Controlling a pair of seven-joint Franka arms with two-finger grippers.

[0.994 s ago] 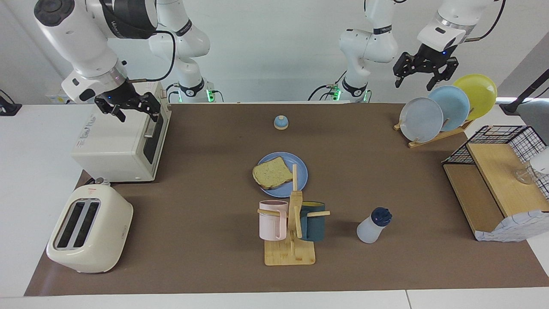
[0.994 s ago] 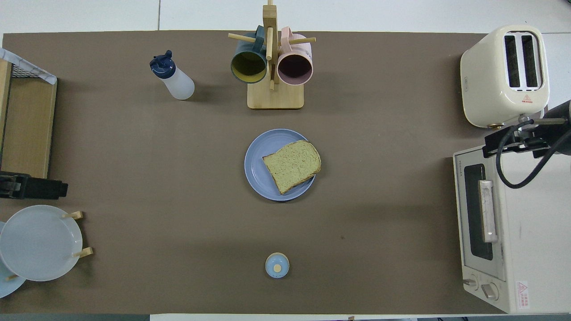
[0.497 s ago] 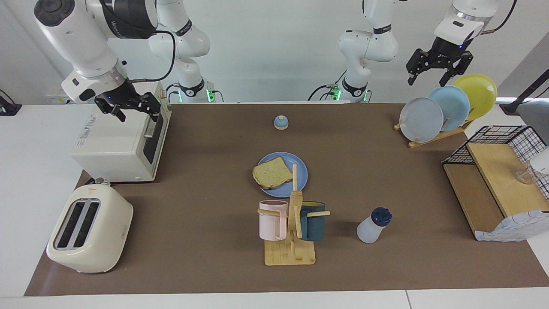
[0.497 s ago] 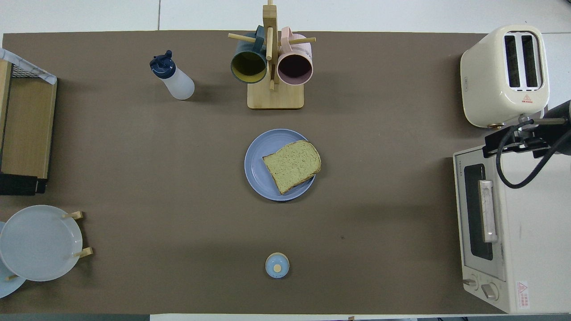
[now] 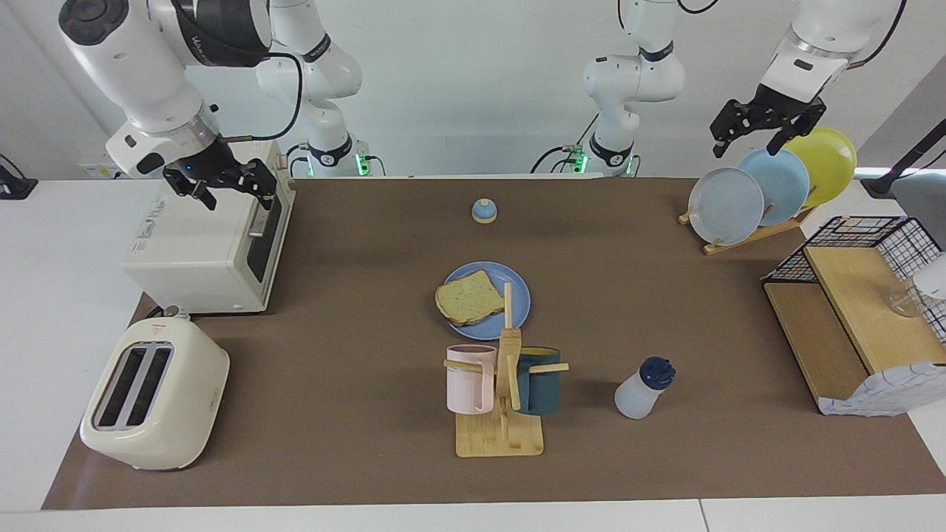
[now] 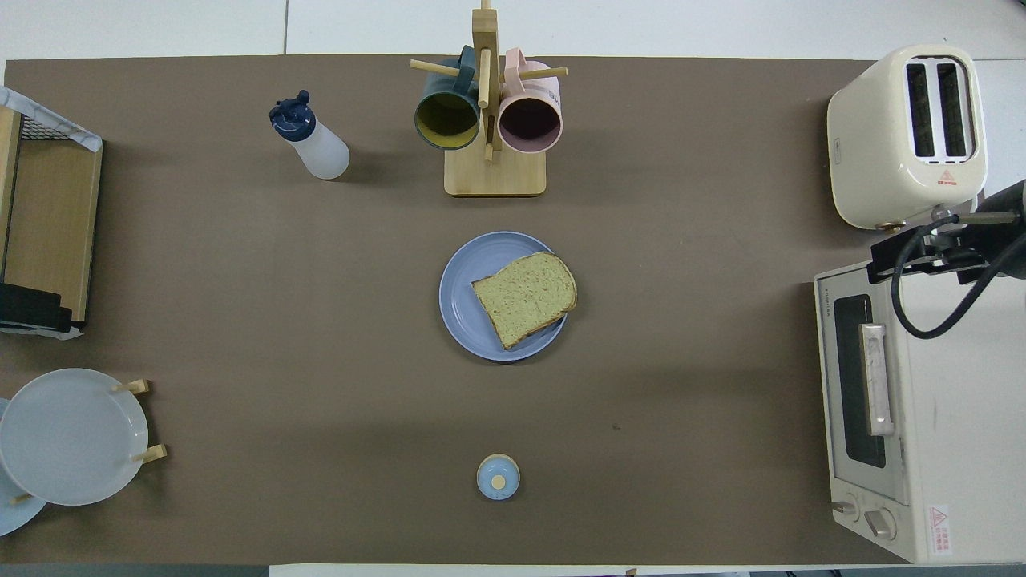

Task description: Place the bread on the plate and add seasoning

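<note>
Since the bread (image 5: pixel 469 296) already lies flat on the plate (image 5: pixel 517 295) at mid-bench, with one corner just over the rim, the thing left to handle is the seasoning (image 5: pixel 644 389), a small squeeze bottle standing farther from the robots than the plate, toward the left arm's end. It looks light and soft-walled, so a hard pinch would likely buckle it or squirt it early; the smooth plastic may also slip. The mid-body, below the dark cap, seems the best place to grip, squarely across its width, since it stands upright. A mug rack (image 5: pixel 499 403) stands beside it, apart enough for fingers to pass.

A matte brown mat (image 5: pixel 355 355) covers the bench and should give decent friction. Open room surrounds the plate for tipping the bottle over the bread.

The left pincer (image 5: pixel 761 129) hangs wide and empty over the plate rack (image 5: pixel 746 222). The right pincer (image 5: pixel 225 185), also wide and empty, waits over the oven (image 5: pixel 199 255).
</note>
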